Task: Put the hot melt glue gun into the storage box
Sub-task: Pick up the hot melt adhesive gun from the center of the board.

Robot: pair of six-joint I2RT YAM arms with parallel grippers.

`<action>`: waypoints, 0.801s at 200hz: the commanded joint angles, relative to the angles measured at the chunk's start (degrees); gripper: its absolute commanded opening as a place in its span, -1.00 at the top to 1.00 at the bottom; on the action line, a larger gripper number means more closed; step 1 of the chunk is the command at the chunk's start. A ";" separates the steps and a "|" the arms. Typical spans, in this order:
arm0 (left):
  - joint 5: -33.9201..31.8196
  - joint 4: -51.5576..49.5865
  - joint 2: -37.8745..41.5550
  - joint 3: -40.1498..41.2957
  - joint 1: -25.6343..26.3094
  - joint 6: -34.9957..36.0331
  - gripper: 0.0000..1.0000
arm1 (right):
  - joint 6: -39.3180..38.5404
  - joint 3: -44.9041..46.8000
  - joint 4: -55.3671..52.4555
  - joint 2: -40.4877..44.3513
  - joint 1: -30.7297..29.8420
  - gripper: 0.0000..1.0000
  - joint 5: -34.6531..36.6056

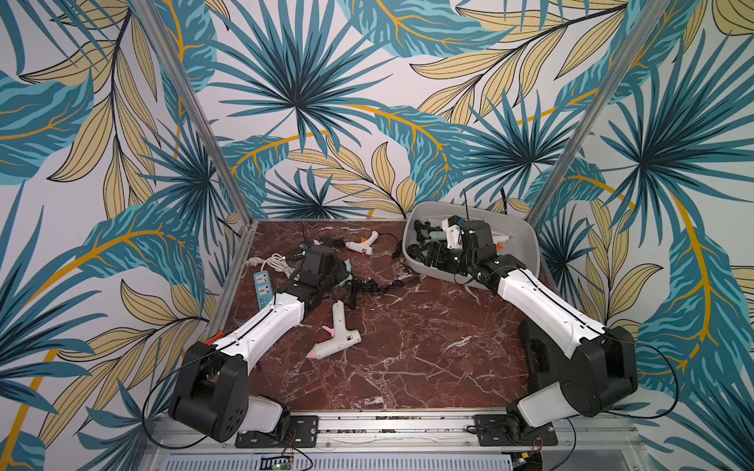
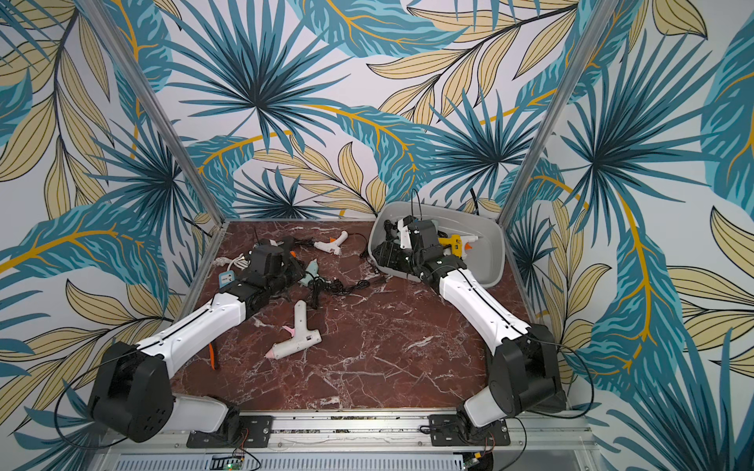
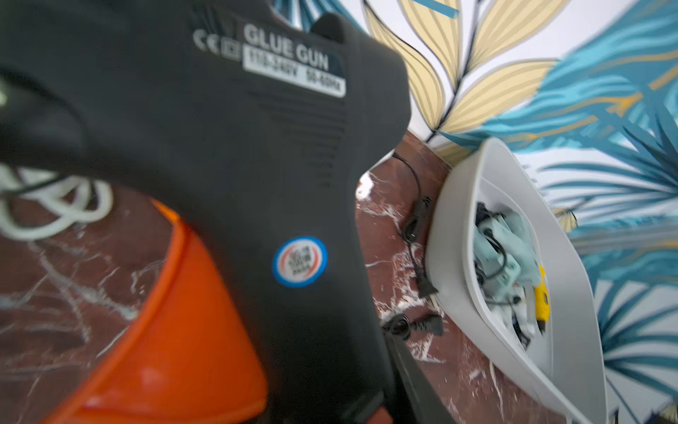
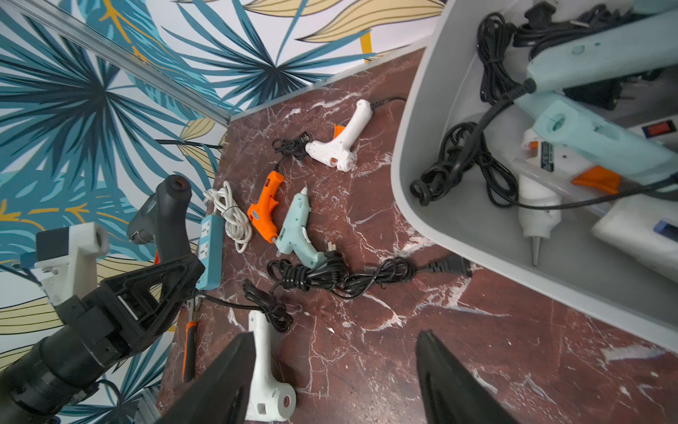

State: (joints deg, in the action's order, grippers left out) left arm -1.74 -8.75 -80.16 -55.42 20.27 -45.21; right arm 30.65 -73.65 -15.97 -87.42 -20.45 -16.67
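Note:
My left gripper (image 4: 172,270) is shut on the handle of a black hot melt glue gun (image 3: 227,154) with an orange trigger. It holds the gun off the table near the left edge, as the right wrist view shows. This gun (image 4: 170,205) is mostly hidden under the left wrist in both top views. The light grey storage box (image 1: 526,248) stands at the back right and holds several glue guns and cords. My right gripper (image 4: 337,333) is open and empty, hovering beside the box's near-left rim (image 2: 377,261).
Loose on the marble table lie a white gun with a pink tip (image 1: 336,338), a white gun with an orange trigger (image 1: 363,244), a mint gun (image 4: 297,231) and an orange gun (image 4: 266,209). Tangled black cords (image 4: 330,275) lie there too. A blue power strip (image 4: 209,249), an orange-handled tool (image 4: 189,348) and a black case (image 1: 538,359) lie nearby.

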 commanded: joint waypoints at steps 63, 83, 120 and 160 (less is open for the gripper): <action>25.89 8.36 -0.56 -5.20 2.66 41.36 1.00 | 3.01 -8.43 -0.89 -0.72 0.07 -0.42 -9.14; 31.09 12.90 -0.77 -3.24 2.60 44.97 1.00 | 4.55 -9.08 0.75 -1.13 0.11 -0.41 -13.59; 40.22 11.78 -2.22 -5.08 2.69 50.42 1.00 | 1.44 -13.31 -4.79 -2.51 0.07 -0.53 -15.74; 48.29 8.85 -3.76 -7.73 2.83 53.33 1.00 | -2.20 -19.23 -10.17 -7.04 0.06 -0.53 -21.78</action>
State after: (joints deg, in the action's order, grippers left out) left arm 38.61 -2.22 -83.61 -59.53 23.05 3.62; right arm 31.57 -90.15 -21.87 -91.74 -20.40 -32.71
